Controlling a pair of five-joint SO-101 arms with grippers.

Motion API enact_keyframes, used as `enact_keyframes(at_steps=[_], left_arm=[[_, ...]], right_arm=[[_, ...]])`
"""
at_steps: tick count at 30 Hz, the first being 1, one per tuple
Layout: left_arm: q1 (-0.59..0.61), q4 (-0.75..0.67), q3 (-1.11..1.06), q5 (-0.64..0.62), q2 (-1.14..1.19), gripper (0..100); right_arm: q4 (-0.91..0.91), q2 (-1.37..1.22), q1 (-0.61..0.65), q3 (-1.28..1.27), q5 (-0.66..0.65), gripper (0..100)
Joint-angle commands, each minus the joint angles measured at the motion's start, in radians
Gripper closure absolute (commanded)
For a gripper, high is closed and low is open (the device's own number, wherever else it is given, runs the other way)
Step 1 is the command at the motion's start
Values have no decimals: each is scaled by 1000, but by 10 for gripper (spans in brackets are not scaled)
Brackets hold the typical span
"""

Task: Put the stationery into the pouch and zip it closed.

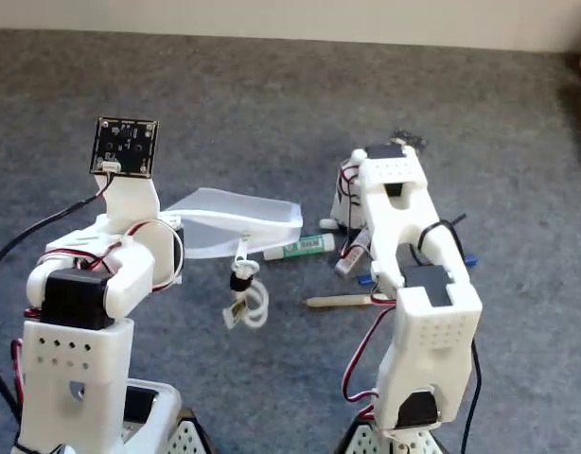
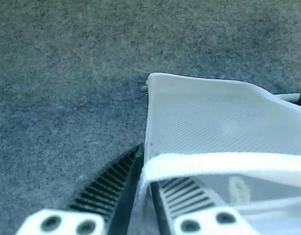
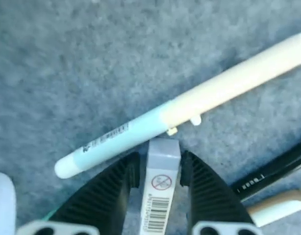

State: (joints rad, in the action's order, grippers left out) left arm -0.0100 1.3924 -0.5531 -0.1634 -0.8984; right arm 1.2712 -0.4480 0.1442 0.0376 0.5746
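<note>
Pouch [image 1: 236, 216] first: pinched by a corner of its rim in left end effector [image 2: 146, 169], seemingly lifted off the table [image 1: 272, 95] at that end and stretching toward the right arm; zip apparently undone, pull [image 1: 241, 282] dangling below the mouth. Right end effector [image 3: 160, 157] pressed onto a grey bar [image 3: 159, 196], low over the table, just beside a pastel pen [image 3: 189, 110]; black pen [image 3: 273, 172] and beige pen [image 3: 280, 205] lying near; none of it bagged yet. Step in hand, by the look of it: carry the bar to the mouth. To do it well: lift straight up before swinging, so as not to drag the pastel pen along; keep the squeeze firm, with a slim, smooth-looking bar liable to slip; approach along the line of the opening, not across the rim, and go in end first; steer clear of the dangling pull; hold the left pinch steady and taut to keep the mouth gaping; release only once well inside, low enough not to bounce out; back out along the same line. Likely hazards: soft mesh folding shut under a nudge; rim slipping from the pinch.
</note>
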Motion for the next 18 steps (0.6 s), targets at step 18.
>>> enact_keyframes(at_steps=[18], left_arm=[[12,-25,7,-12,16,986]], right_arm=[[162,268,-4,50,-270,993]])
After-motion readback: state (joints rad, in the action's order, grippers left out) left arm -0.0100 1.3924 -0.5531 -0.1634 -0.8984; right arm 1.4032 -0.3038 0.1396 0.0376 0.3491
